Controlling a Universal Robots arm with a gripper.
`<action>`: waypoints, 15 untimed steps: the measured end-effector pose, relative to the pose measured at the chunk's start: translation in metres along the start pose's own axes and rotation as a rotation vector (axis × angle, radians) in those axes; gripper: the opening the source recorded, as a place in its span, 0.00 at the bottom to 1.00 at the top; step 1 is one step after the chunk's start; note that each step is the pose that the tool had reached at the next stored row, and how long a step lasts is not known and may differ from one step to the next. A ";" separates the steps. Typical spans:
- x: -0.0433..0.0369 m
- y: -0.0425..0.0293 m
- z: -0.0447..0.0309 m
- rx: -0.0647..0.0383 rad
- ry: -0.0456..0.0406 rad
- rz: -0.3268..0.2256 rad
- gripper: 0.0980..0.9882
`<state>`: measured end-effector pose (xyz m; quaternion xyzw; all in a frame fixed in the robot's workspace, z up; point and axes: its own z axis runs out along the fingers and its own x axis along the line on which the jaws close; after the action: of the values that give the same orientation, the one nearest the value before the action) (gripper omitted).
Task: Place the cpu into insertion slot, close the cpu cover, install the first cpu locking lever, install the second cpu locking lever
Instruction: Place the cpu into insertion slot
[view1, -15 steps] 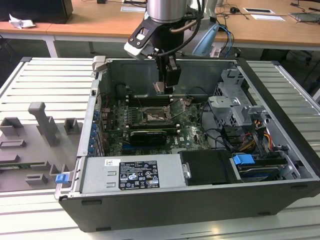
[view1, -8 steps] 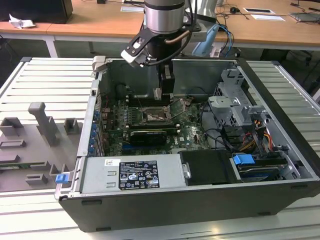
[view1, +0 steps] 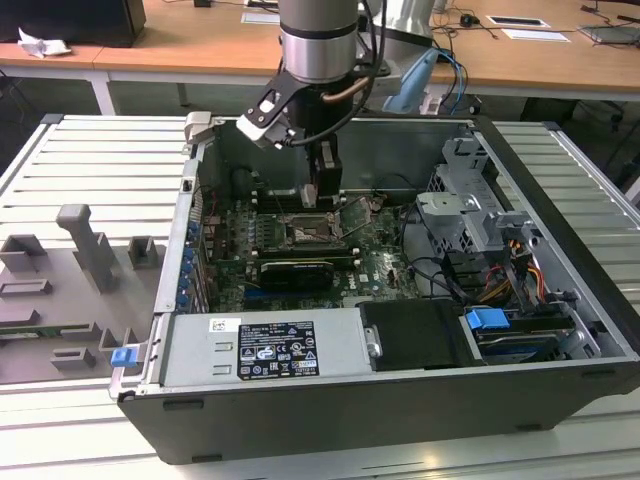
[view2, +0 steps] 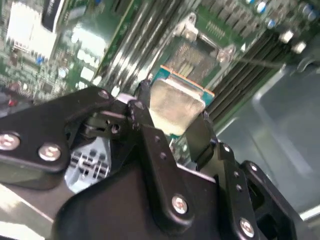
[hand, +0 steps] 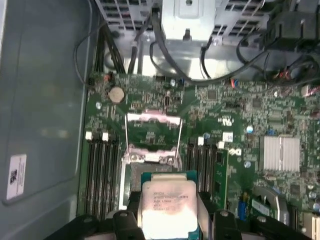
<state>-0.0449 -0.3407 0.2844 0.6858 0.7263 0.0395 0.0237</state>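
Black claw (view2: 172, 119) pinches flat silvery cpu (hand: 167, 206) above insertion slot (view1: 305, 236).

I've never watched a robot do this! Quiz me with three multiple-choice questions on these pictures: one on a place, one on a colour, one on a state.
1. Where is the cpu? A in the pincer; B on a desk; C on the grey tray.
2. The circuit board is: A red; B green; C white.
3. The cpu cover is: A shut; B missing; C swung open.
Answers: 1A, the pincer grips it above the insertion slot; 2B, green shows in both wrist views; 3C, its frame stands back off the slot.
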 end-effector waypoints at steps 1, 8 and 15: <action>0.0002 -0.0011 0.0019 0.000 -0.0002 0.003 0.48; 0.0046 -0.0034 0.0169 0.000 -0.0021 0.024 0.48; 0.0106 -0.0059 0.0367 -0.001 -0.0023 0.026 0.48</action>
<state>-0.0481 -0.3295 0.2475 0.6953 0.7172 0.0392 0.0242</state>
